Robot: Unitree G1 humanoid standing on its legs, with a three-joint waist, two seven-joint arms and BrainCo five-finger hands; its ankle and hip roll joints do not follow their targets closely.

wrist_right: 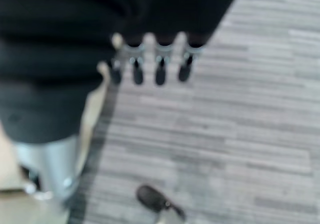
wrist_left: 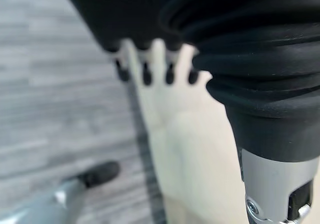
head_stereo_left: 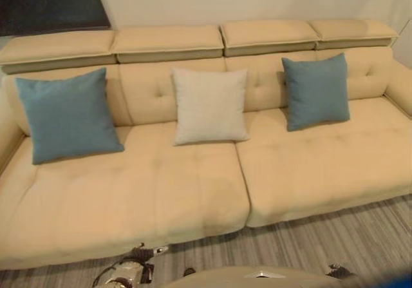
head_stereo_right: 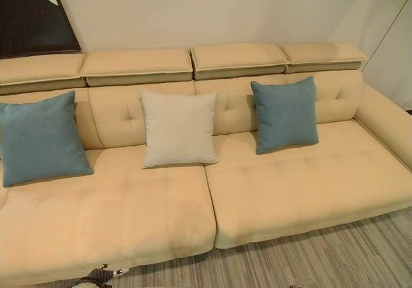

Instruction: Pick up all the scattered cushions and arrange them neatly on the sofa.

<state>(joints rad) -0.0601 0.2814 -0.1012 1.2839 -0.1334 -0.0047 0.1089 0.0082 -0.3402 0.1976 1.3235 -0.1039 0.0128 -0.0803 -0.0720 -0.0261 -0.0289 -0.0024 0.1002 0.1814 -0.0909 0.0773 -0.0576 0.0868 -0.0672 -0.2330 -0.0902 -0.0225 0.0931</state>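
The beige sofa (head_stereo_left: 193, 191) spans the eye views from nine o'clock to three o'clock, its seat bare toward six. Three cushions stand upright against its backrest, well apart from one another. The largest-looking, a blue cushion (head_stereo_left: 67, 115), leans at about nine o'clock. A cream cushion (head_stereo_left: 209, 105) sits near the centre, just above the seam between the seat pads. A second blue cushion (head_stereo_left: 316, 91) stands at about two o'clock. The grey striped carpet (head_stereo_left: 322, 243) runs along six o'clock. The left hand (wrist_left: 155, 73) hangs over the sofa's front edge with fingers relaxed, grasping nothing. The right hand (wrist_right: 150, 68) hangs over the carpet, fingers likewise loose and empty.
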